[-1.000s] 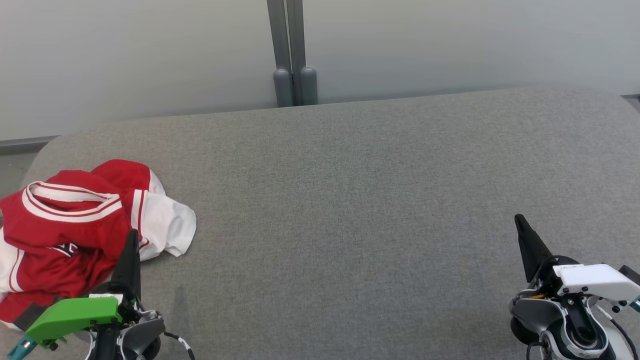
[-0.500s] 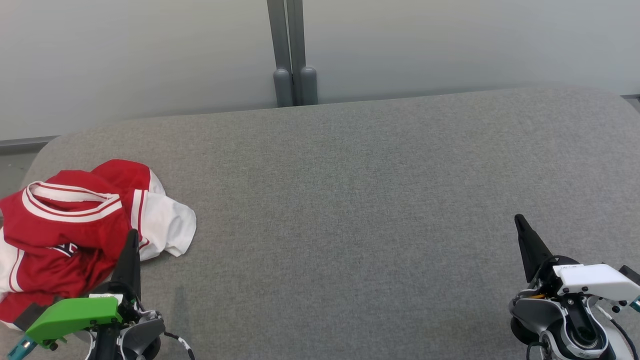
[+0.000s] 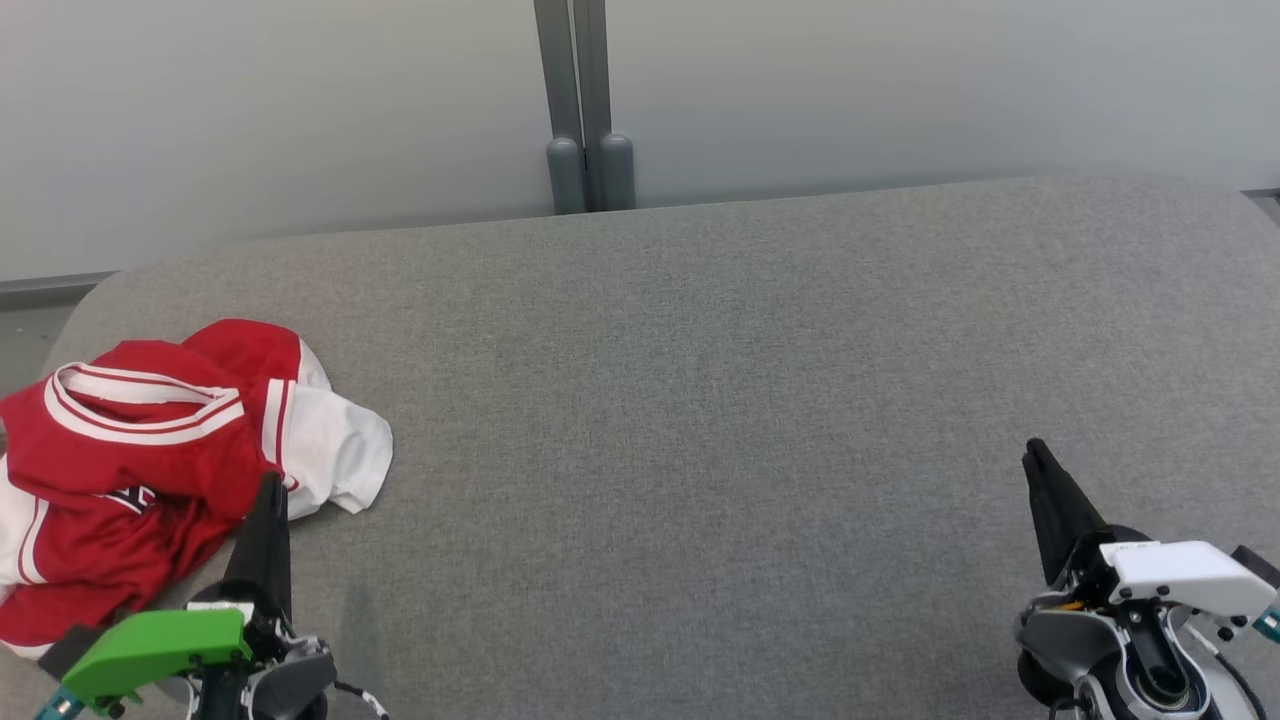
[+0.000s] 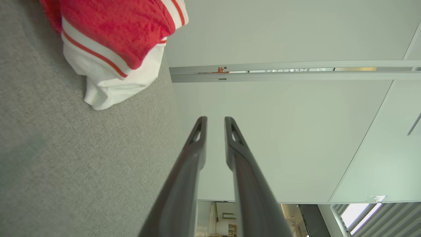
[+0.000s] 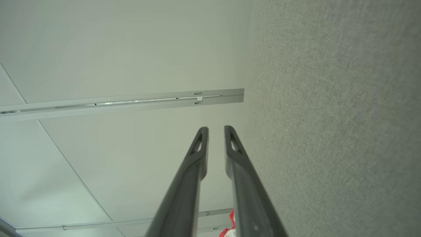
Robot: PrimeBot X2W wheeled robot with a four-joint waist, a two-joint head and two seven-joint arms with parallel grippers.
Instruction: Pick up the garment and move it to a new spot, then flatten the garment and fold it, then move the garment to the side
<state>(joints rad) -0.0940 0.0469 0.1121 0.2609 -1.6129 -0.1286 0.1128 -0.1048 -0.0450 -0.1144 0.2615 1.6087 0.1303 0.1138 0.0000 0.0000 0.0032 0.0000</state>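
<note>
The garment (image 3: 130, 470), a crumpled red and white jersey with striped trim, lies at the left edge of the grey fabric surface (image 3: 700, 400). My left gripper (image 3: 270, 488) stands just right of its near side, fingertips at the cloth's edge, and I cannot tell whether they touch it. In the left wrist view the gripper (image 4: 215, 120) is open by a narrow gap with nothing in it, and the garment (image 4: 111, 42) lies up and to the left. My right gripper (image 3: 1035, 455) is far off at the lower right, also (image 5: 215, 129) narrowly open and empty.
A pale wall with a grey vertical post (image 3: 585, 100) runs behind the surface. The surface's rounded left corner (image 3: 90, 300) lies just beyond the garment. A wide stretch of bare grey fabric separates the two grippers.
Both grippers have drawn back a little toward the bottom of the head view. The garment has not moved.
</note>
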